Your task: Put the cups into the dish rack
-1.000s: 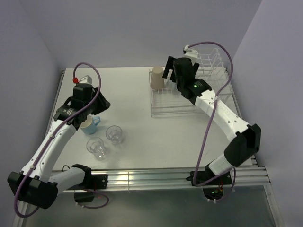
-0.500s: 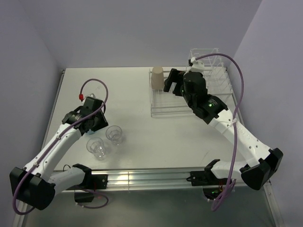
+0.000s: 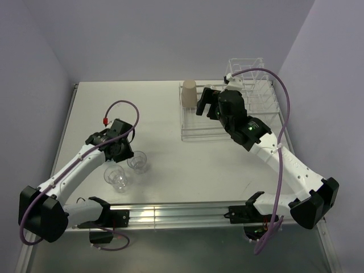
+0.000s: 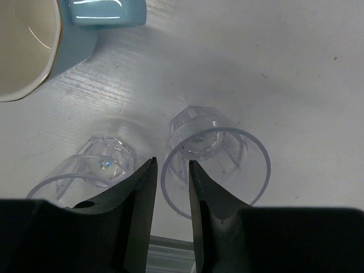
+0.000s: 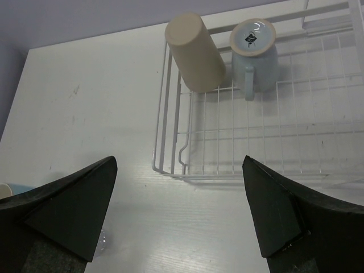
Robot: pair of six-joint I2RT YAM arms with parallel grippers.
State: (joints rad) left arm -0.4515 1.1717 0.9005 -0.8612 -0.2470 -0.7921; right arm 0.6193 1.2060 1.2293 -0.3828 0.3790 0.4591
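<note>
The left pincer (image 4: 172,165), part open and seemingly empty, was set astride the rim of a tumbler (image 4: 219,162). The neighbour (image 4: 94,168) at nine o'clock could be toppled by a finger. The right pincer (image 5: 177,165) was spread wide, empty.

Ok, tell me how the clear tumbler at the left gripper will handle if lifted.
The clear tumbler looks thin and smooth, so probably light but slippery for the left gripper. It stands upright beside the second tumbler; a sideways nudge may knock them together. Tipped, it would likely roll.

Left fingers (image 4: 142,196) moved from the blue cup (image 4: 105,12) to the 2 tumblers (image 4: 227,156).
</note>
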